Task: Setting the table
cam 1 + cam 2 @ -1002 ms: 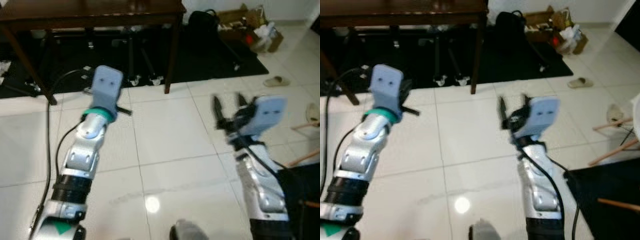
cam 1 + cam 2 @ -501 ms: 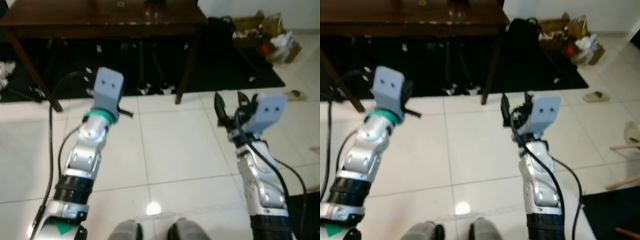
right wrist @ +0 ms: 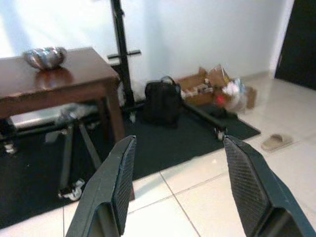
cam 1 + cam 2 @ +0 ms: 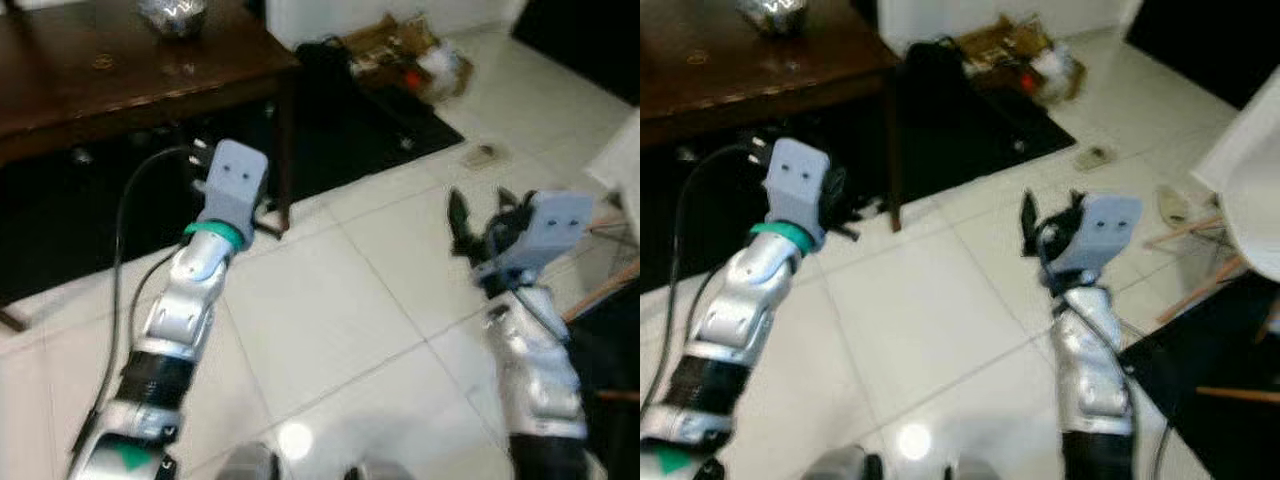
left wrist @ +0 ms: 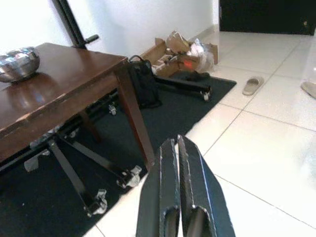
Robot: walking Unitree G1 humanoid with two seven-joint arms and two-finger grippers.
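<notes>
A dark wooden table [image 4: 120, 75] stands at the far left with a silver bowl [image 4: 172, 12] on its top. The bowl [image 3: 45, 56] also appears in the right wrist view. My left gripper [image 5: 176, 142] is raised over the white tiles just before the table's near leg, its fingers shut on nothing. My right gripper [image 4: 478, 212] is held up over bare floor to the right, well away from the table. It stands open, and its two fingers [image 3: 119, 177] have nothing between them.
A black rug [image 4: 340, 130] lies under and beside the table. On it are a black backpack [image 5: 143, 84], wheeled stand legs [image 5: 74, 173] and cardboard boxes [image 5: 173, 47]. A slipper [image 5: 253, 85] lies on the tiles. A white chair with wooden legs [image 4: 1240, 200] stands at the right.
The whole view has swung, so the table now sits at the upper left and the bowl has come into sight. Both arms keep the same raised pose.
</notes>
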